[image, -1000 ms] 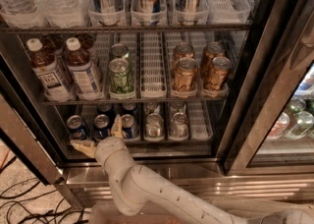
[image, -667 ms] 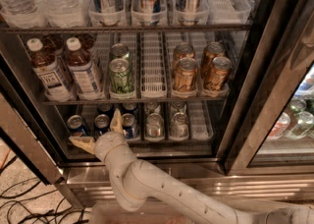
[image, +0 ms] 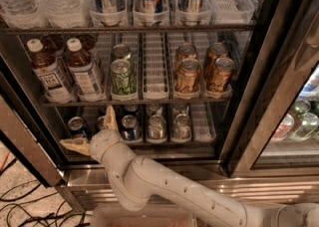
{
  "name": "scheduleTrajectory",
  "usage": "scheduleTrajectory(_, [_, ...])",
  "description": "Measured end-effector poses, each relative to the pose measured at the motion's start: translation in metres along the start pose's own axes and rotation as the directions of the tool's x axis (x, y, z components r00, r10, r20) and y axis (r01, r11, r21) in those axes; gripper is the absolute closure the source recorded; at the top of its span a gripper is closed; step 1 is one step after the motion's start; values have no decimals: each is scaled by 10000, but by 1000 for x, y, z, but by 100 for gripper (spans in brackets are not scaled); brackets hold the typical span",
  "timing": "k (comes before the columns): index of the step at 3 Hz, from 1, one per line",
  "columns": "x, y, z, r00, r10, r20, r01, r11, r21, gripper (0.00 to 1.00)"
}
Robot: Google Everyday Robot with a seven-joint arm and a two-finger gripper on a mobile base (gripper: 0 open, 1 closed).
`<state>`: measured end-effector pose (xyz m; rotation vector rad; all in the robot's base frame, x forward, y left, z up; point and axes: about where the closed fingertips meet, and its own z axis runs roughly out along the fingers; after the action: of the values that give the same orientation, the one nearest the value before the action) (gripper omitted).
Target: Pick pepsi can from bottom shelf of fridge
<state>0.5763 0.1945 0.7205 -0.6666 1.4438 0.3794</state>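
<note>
The gripper (image: 87,127) of the smooth white arm (image: 164,186) is at the left lanes of the bottom shelf (image: 202,121), a white wire rack low in the dark-framed fridge (image: 249,86), and its two pointed beige fingers (image: 110,117) stand wide apart, gripping nothing. The pepsi can (image: 101,122), short, round and dark blue with a silver top, stands on this rack in the angle between the spread fingers, partly hidden by the wrist; plain silver cans (image: 156,126) stand further to the right
</note>
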Motion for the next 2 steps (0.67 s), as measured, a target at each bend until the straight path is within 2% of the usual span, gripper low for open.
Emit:
scheduleTrajectory(1, [18, 33, -16, 9982, 585, -141, -595, 9950, -803, 0])
scheduleTrajectory(2, [39, 64, -34, 9947, 816, -620, -904, 9835, -1567, 0])
